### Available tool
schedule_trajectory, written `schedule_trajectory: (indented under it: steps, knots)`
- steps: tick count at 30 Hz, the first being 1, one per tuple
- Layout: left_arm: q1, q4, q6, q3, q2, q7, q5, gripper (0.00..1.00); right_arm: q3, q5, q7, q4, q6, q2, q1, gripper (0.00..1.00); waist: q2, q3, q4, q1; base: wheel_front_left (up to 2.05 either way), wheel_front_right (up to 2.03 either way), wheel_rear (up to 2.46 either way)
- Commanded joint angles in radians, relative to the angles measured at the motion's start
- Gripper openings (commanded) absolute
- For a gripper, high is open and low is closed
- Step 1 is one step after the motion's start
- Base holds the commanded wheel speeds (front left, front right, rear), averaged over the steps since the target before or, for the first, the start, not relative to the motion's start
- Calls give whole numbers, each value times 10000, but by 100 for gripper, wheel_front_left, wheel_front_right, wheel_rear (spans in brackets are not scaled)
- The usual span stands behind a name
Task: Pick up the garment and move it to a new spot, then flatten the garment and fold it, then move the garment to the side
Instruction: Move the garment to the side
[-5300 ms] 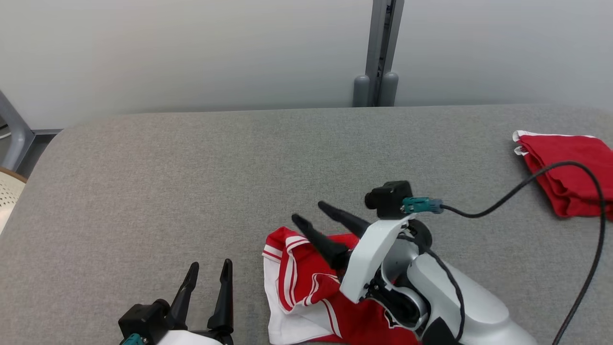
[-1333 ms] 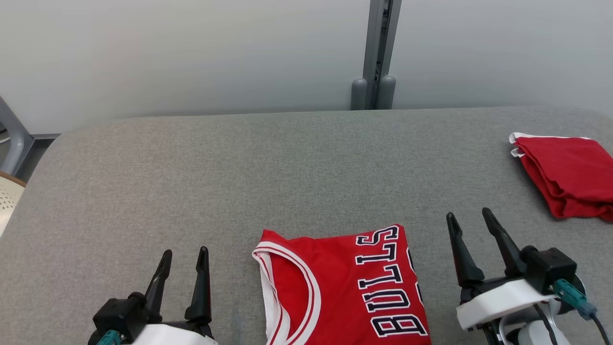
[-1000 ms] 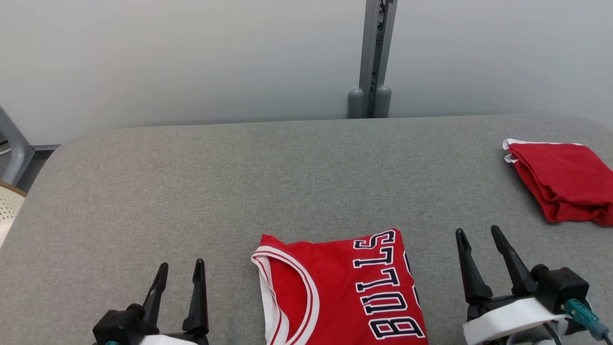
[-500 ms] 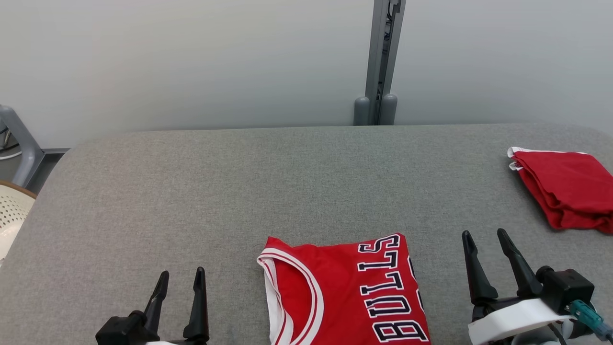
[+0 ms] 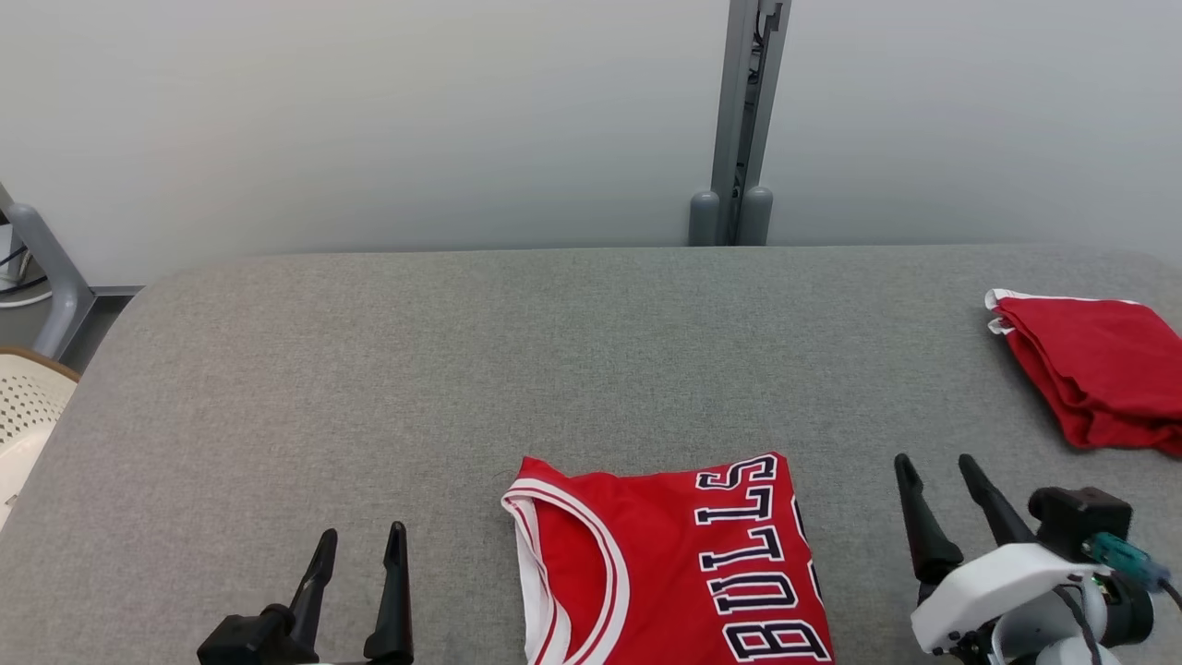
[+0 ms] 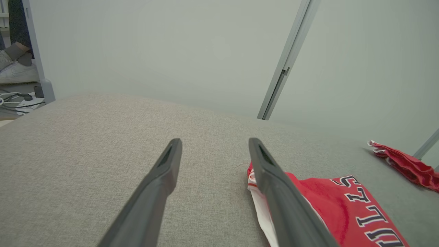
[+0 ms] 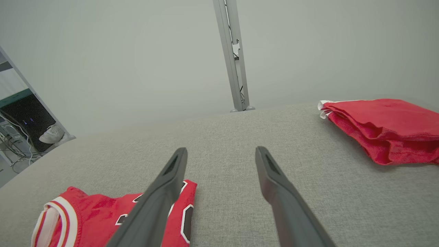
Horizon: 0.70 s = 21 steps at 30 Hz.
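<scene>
Red and folded, the jersey [image 5: 665, 563] is laid flat on the counter [image 5: 462, 351] between the left tool [image 5: 362, 531] and the right tool [image 5: 933, 460], both spread wide and empty. Folding is judged done; the move aside is left, for which every layer must be pinched at one edge. Beyond the left tool a pale perforated object [image 5: 23, 406], perhaps a basket, is seen, contents hidden.

The right gripper [image 5: 933, 459] is showing two long dark fingers [image 5: 925, 540], each one tapering to a thin tip. Behind them a white curved shell [image 5: 993, 586] is covering the wrist, and a black box [image 5: 1079, 513] beside it is carrying a teal plug [image 5: 1117, 554]. The left gripper [image 5: 362, 531] is showing similar fingers on a black base [image 5: 259, 637].
</scene>
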Motion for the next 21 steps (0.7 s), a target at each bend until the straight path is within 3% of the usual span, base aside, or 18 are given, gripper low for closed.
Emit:
schedule_trajectory:
  steps: [1, 6, 11, 21]
  knots:
    - [107, 12, -45, -6, -8, -42, 72, 100, 5, -88, 452, 72, 1, -59, -146, 100, 0, 19, 38, 0, 0, 0, 0]
    - [30, 46, -108, -50, -80, -41, 81, 100, 509, 438, 2949, 186, 1, -746, -529, 100, 0, 141, 252, 0, 0, 0, 0]
    - [-90, 79, -177, -66, -166, -41, 125, 100, 1378, 1545, 4678, 285, 3, -1420, -731, 100, 0, 392, 541, 0, 0, 0, 0]
    - [-561, 171, -287, -44, -283, -43, 255, 100, 2383, 2704, 5277, 1194, 1, -1712, -1428, 100, 0, 1272, 1218, 0, 0, 0, 0]
